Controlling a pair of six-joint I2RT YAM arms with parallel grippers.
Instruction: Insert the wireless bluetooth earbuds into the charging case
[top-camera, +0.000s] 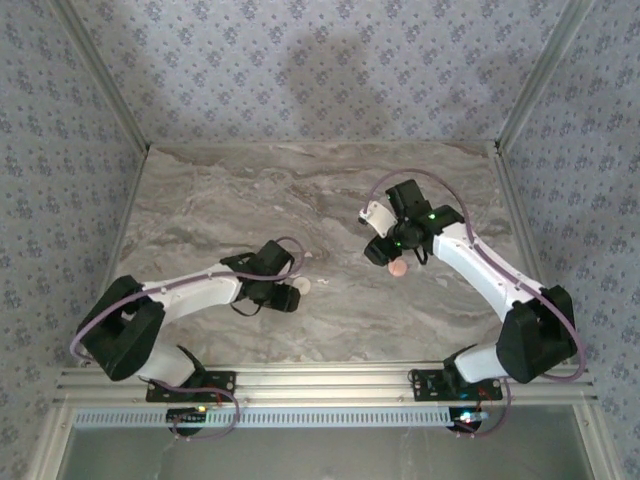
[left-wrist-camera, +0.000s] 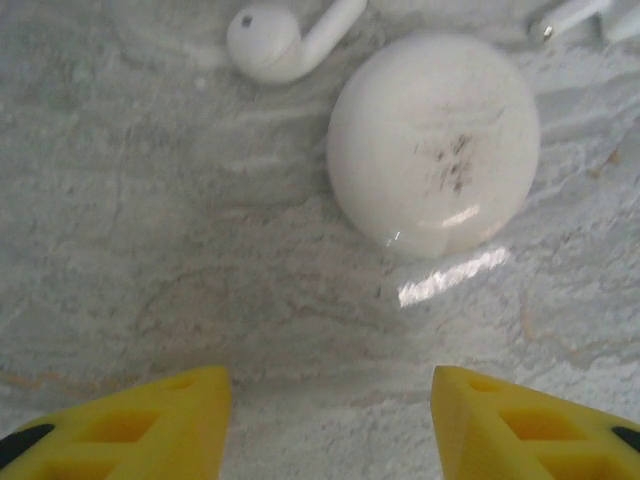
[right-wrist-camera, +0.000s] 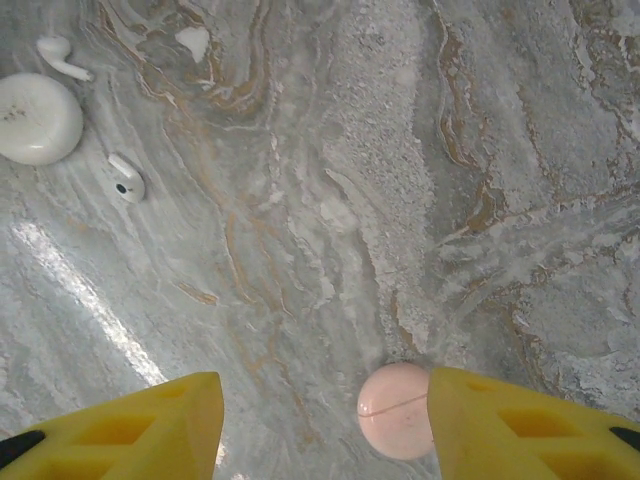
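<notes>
The wireless bluetooth earbuds (left-wrist-camera: 275, 40), small white stemmed plastic pieces, lie loose on the grey marble table (left-wrist-camera: 200, 250). One is ahead-left and another ahead-right of the left gripper (left-wrist-camera: 330, 400), whose jaws are wide and empty. Between the earbuds sits a closed round glossy white charging case (left-wrist-camera: 432, 140). The right gripper (right-wrist-camera: 325, 400), also wide and empty, has a closed round pink case (right-wrist-camera: 397, 410) on the table well below it. Nothing is inserted yet; opening and seating appear to remain.
</notes>
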